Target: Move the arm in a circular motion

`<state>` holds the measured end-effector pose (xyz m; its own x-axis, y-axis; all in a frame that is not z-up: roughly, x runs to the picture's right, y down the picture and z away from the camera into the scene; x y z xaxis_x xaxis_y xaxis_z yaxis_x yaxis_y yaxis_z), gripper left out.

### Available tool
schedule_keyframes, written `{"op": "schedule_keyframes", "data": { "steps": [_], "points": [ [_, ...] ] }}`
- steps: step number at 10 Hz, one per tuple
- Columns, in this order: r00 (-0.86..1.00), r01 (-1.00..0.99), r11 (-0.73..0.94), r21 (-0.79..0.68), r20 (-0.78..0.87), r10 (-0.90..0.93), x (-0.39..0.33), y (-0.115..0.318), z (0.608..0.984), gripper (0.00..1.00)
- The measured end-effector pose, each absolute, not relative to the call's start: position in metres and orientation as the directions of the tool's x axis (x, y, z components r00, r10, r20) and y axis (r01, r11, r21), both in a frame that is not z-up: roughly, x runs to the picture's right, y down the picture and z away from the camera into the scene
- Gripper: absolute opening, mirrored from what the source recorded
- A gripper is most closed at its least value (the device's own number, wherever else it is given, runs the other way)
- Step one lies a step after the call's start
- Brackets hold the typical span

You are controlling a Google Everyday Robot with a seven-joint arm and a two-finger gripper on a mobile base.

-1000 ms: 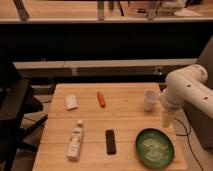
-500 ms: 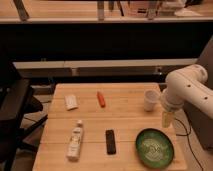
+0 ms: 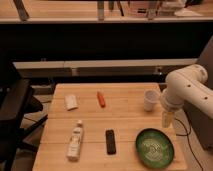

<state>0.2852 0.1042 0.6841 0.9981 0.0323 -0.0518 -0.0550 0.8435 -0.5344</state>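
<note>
the arm (image 3: 189,86) reaches in from the right over the counter (image 3: 125,122); its end effector (image 3: 167,119) points down between cup (image 3: 150,100) and bowl (image 3: 155,147); whether it is apart or together cannot be told.

1. The arm (image 3: 189,86) runs out past the right edge, so we cannot see its base.
2. The gripper (image 3: 167,119) hangs over the right side of the table (image 3: 125,125), between the cup (image 3: 150,100) and the green bowl (image 3: 155,147). We see it only as a pale tip.
3. We cannot read the label on the bottle (image 3: 75,141).
4. The left edge cuts off the dark chair (image 3: 15,115).
</note>
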Motion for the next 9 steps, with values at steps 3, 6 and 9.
{"op": "schedule_keyframes", "data": {
  "steps": [3, 6, 9],
  "points": [
    [0.998, -0.055, 0.843, -0.534, -0.052, 0.032, 0.285, 0.104, 0.684, 0.8],
    [0.999, -0.042, 0.845, -0.534, -0.051, 0.017, 0.282, 0.102, 0.69, 0.8],
    [0.999, -0.02, 0.844, -0.536, -0.04, -0.002, 0.27, 0.098, 0.698, 0.8]
  ]
}}
